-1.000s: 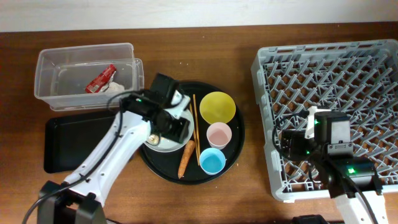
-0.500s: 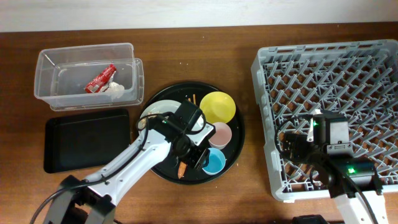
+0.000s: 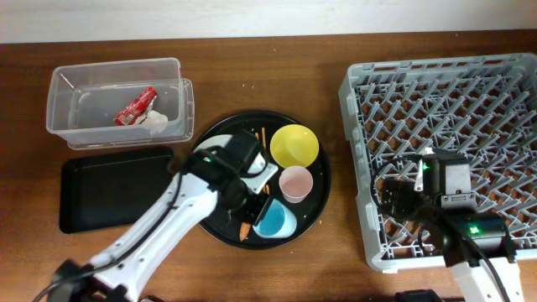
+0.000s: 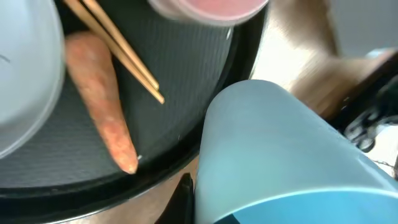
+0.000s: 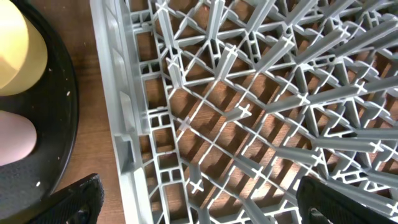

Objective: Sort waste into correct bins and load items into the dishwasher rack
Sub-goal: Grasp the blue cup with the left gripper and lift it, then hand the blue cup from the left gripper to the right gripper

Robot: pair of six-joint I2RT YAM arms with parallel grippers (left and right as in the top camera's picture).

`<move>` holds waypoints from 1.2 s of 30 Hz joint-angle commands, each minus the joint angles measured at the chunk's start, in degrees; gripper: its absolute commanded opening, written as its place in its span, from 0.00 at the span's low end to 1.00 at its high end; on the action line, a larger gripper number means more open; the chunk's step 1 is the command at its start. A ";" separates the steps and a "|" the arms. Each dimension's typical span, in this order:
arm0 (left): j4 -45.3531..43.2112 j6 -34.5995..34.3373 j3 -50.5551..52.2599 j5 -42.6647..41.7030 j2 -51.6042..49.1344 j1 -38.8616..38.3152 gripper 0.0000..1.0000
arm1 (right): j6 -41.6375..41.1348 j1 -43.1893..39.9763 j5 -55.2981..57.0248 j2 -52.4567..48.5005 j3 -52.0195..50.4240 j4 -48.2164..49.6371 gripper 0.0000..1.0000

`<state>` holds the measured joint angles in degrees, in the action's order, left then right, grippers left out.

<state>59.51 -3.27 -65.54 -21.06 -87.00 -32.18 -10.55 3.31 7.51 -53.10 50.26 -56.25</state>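
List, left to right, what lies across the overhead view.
Shallow black tray → pale grey plate → pink cup → dishwasher rack. The clear tub, yellow bowl and blue cup are left out because they overlap these.

From where I stand, no word, number or brand can be read. The red wrapper (image 3: 136,106) in the clear tub (image 3: 117,64), upper left of the overhead view, bears pale marks too small to read.

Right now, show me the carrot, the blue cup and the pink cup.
carrot (image 4: 96,102), left wrist view, middle of its body.
blue cup (image 4: 273,146), left wrist view, its outer wall.
pink cup (image 3: 295,182), overhead view, its open inside.
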 commanded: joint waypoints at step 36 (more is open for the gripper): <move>-38.93 -4.68 -10.60 -62.12 -10.19 10.16 0.00 | 14.82 0.04 -83.93 -11.41 0.79 43.91 0.88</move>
<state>22.11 -5.10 -75.55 -81.08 -97.01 -22.02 4.58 3.09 -75.11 -64.69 50.59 -12.21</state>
